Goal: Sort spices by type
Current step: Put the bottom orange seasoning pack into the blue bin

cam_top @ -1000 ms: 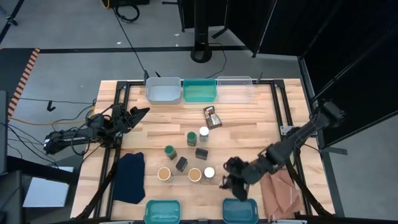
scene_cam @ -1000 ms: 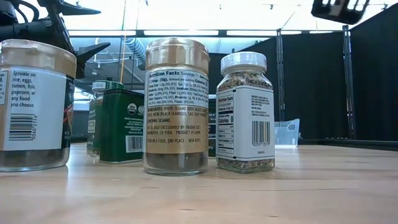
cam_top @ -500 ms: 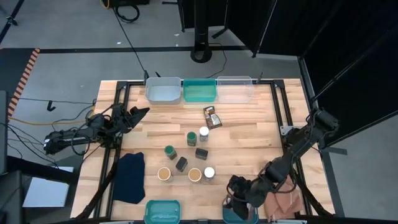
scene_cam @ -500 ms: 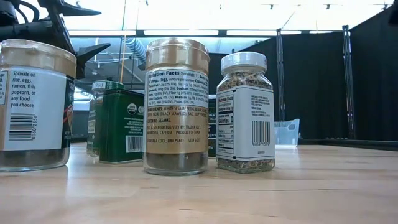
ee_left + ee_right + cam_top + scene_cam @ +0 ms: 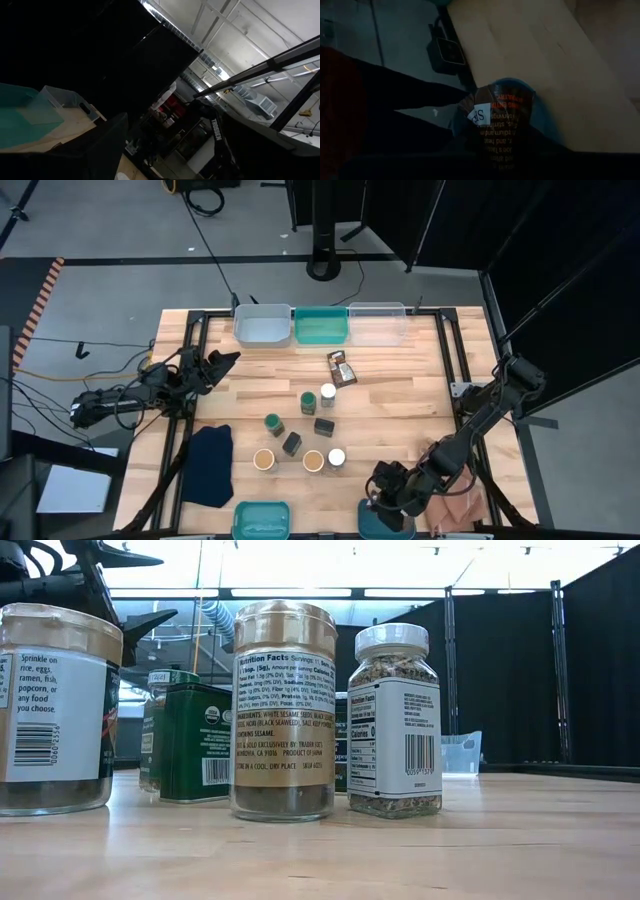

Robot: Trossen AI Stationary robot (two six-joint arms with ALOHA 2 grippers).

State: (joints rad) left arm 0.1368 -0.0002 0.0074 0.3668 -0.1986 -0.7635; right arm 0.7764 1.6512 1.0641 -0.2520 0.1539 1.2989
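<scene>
My right gripper (image 5: 383, 492) hangs over the blue-green bin (image 5: 372, 526) at the table's near edge, shut on a flat brown labelled packet (image 5: 502, 117). A second packet (image 5: 341, 367) lies flat farther back. In the middle stand jars with green tops (image 5: 308, 399), white tops (image 5: 336, 458) and tan tops (image 5: 264, 459), plus two dark boxes (image 5: 324, 426). In the low view a tan-topped jar (image 5: 283, 710) and a white-topped jar (image 5: 393, 720) stand upright on their bases. My left gripper (image 5: 222, 362) waits open at the table's left side, above the wood. My right gripper pinches the packet between its two fingers by the end nearest them (image 5: 502, 150); the contact itself is lost in shadow. The fingers slant down toward the near edge. The packet sticks out past them, clear of the table, its free end (image 5: 485, 102) over the bin's opening.
Three bins line the far edge: grey-white (image 5: 263, 325), teal (image 5: 321, 326) and clear (image 5: 377, 323). A teal bin (image 5: 261, 521) sits near left. A dark blue cloth (image 5: 208, 465) lies at the left, a pinkish-brown cloth (image 5: 455, 498) at the near right.
My right gripper has carried the packet toward the table's near edge and downward, rolling its wrist, and now hangs over the blue-green bin. It has dropped out of the low view's top right corner. The jaws stay shut on the packet.
</scene>
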